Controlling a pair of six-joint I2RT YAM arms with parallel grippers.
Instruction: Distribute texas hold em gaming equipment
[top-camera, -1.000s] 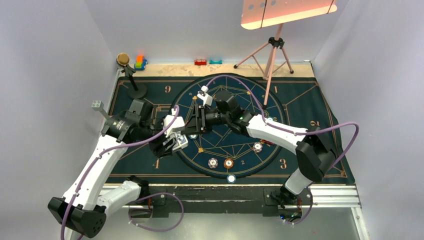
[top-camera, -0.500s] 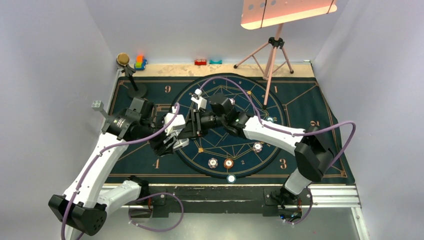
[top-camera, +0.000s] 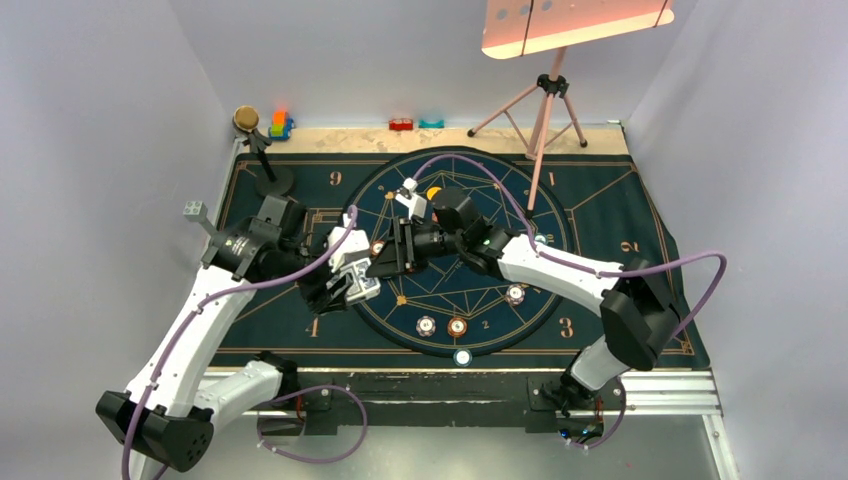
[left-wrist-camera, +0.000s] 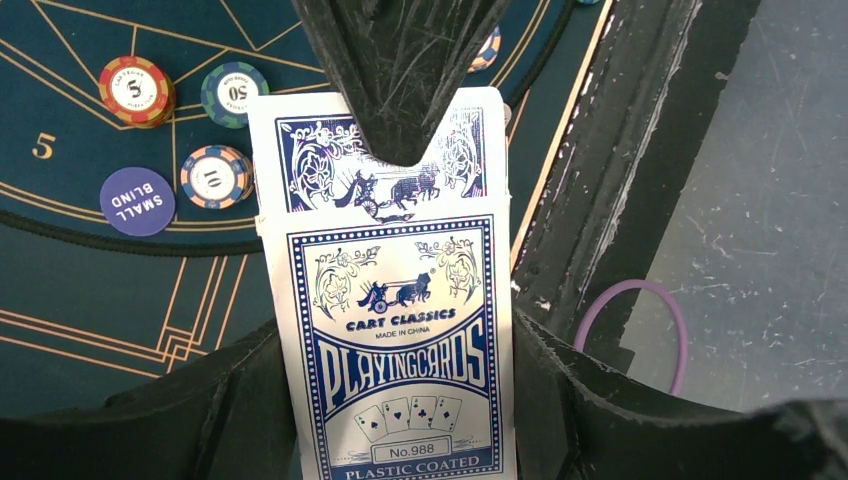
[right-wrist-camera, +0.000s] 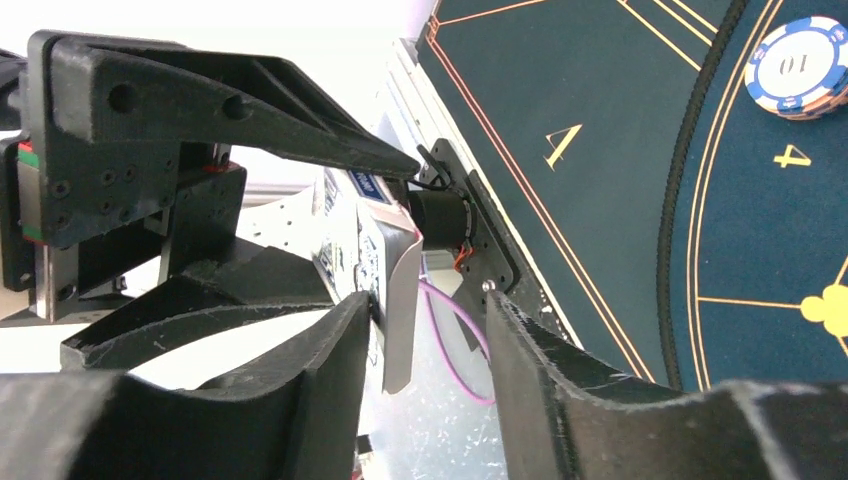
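My left gripper (left-wrist-camera: 395, 400) is shut on a blue-and-white playing card box (left-wrist-camera: 395, 330), its top flap open; the gripper also shows in the top view (top-camera: 345, 287). My right gripper (top-camera: 385, 262) is open at the box's top end. In the right wrist view, the right gripper (right-wrist-camera: 428, 300) has its jaws either side of the flap (right-wrist-camera: 402, 310), the left jaw against it. Chips lie on the mat: a red "5" (left-wrist-camera: 136, 90), a green "50" (left-wrist-camera: 234, 94), a blue "10" (left-wrist-camera: 215, 176), a purple "small blind" (left-wrist-camera: 137, 200). No loose cards or red token show.
The dark blue mat (top-camera: 600, 210) covers the table. Several more chips lie near its front (top-camera: 457, 326) (top-camera: 514, 294) (top-camera: 462, 357), and an orange one (top-camera: 433, 192). A tripod (top-camera: 545, 110), a black stand (top-camera: 262, 150) and toy blocks (top-camera: 279, 124) (top-camera: 401, 124) stand at the back.
My right gripper moved slightly left and has come back right, still at the box's top. My left gripper keeps hold of the card box and has hardly moved.
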